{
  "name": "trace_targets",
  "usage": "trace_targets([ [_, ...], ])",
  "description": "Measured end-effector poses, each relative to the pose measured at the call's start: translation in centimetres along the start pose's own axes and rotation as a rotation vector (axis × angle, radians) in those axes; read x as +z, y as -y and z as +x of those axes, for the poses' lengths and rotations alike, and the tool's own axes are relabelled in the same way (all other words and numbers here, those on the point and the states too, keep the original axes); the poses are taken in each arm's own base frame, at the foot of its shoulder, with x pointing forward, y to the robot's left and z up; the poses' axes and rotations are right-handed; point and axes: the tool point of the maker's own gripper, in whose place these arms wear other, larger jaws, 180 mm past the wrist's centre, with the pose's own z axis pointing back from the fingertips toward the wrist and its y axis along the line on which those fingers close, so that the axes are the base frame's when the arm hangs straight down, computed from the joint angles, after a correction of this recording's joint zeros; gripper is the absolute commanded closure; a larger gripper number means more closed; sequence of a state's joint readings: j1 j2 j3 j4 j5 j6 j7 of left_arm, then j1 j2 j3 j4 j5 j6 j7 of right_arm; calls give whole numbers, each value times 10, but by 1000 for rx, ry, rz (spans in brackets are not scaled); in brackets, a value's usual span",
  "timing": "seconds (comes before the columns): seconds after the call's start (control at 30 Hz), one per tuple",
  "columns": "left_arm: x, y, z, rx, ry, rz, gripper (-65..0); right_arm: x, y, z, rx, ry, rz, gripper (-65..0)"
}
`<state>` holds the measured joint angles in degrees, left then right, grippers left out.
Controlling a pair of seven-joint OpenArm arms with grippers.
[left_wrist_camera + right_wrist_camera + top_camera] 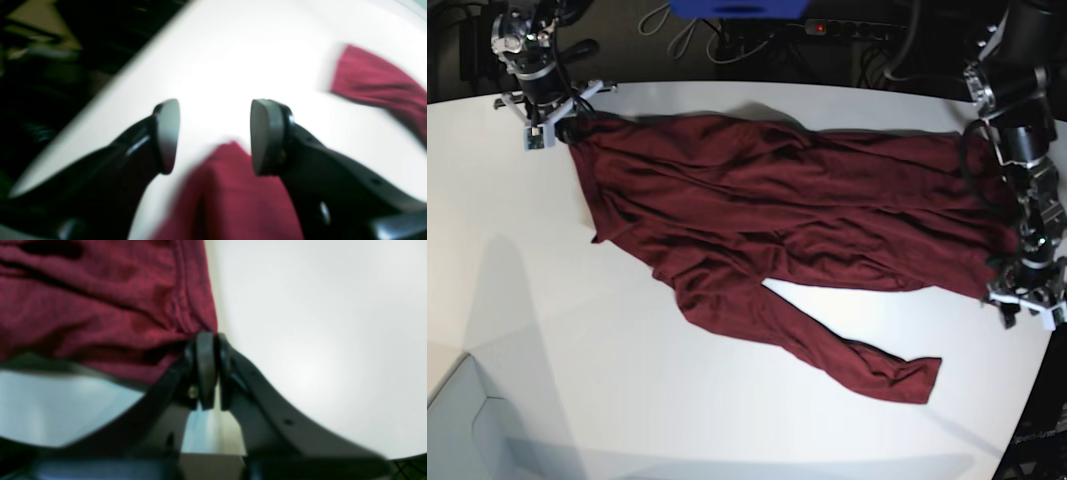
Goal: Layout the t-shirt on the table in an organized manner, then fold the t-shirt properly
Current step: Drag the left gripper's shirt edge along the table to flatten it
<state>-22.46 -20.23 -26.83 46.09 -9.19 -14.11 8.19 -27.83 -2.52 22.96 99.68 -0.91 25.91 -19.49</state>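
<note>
Left wrist view: your left gripper (215, 136) is released, its two grey pads (166, 133) standing wide apart with nothing between them. It hangs over the smooth white desk (217, 50). A blurred edge of the dark maroon thin-fabric long-sleeved t-shirt (230, 196) lies below the gap between the pads, not clamped. Another maroon part of it, a sleeve end by the look, lies at upper right on the desk, apart from the gripper. The whole picture is smeared.

Right wrist view: your right gripper (211, 370) has its dark pads nearly together, only a thin slit showing between them. The t-shirt (100, 306) fills the upper left, and its hemmed corner meets the gripper tips. Whether cloth is pinched in that slit you cannot tell; it is too blurred. Bare white desk (317, 340) is on the right.

Base view: the t-shirt (797, 220) is spread wide across the far half of the desk (577, 380), wrinkled, one long sleeve trailing toward the near edge. Your right arm reaches down at top left, its gripper (562, 115) at the shirt's far-left corner. Your left arm hangs down steeply at the picture's right, gripper (1027, 300) low, just beside the shirt's right edge.
</note>
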Motion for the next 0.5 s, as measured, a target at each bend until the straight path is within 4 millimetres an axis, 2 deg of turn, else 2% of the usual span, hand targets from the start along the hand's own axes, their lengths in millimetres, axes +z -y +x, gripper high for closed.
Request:
trace_targets([
  [0.1,6,42,-3,5,-1,-78,-327,3,-8,11,-13,28,4,-180],
  [0.2,12,57,-27,15,-49,-97,-327,10,-5,26,-6,72,-18,-222],
  [0.27,15,59,-39,15,-80,-97,-327,17,-6,29,-21,85,-31,-238],
  [0.33,15,57,-43,19,-85,-93,-327,24,-3,28,-52,86,-57,-244],
  [0.4,13,53,-48,28,-91,-85,-327,31,10,27,-61,84,-105,-244],
  [0.5,15,44,-69,25,-155,-71,-327,36,26,32,-57,103,-151,-244],
])
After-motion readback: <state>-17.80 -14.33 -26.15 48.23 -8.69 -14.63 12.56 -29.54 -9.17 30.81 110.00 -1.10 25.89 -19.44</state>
